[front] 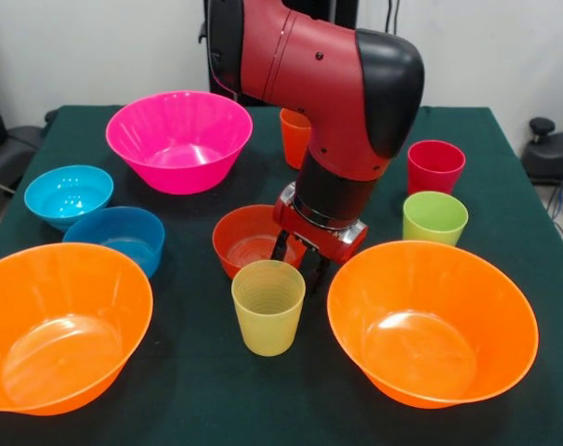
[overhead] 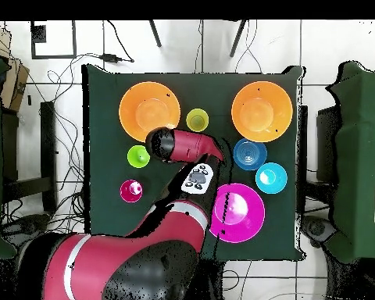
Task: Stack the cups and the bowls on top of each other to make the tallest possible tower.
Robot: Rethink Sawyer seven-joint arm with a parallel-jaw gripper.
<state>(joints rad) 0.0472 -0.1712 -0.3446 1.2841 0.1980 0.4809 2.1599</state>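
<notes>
My gripper hangs low at the right rim of the small red-orange bowl, just behind the ribbed yellow cup. Its two black fingers stand apart, open, with nothing held. Every cup and bowl stands apart on the cloth, none stacked. The lime green cup and the red-pink cup stand at the right. An orange cup shows behind the arm. In the overhead view the arm hides the gripper, the red-orange bowl and the orange cup.
Two large orange bowls flank the yellow cup at the front. The magenta bowl, light blue bowl and darker blue bowl fill the left side. Dark green cloth covers the table.
</notes>
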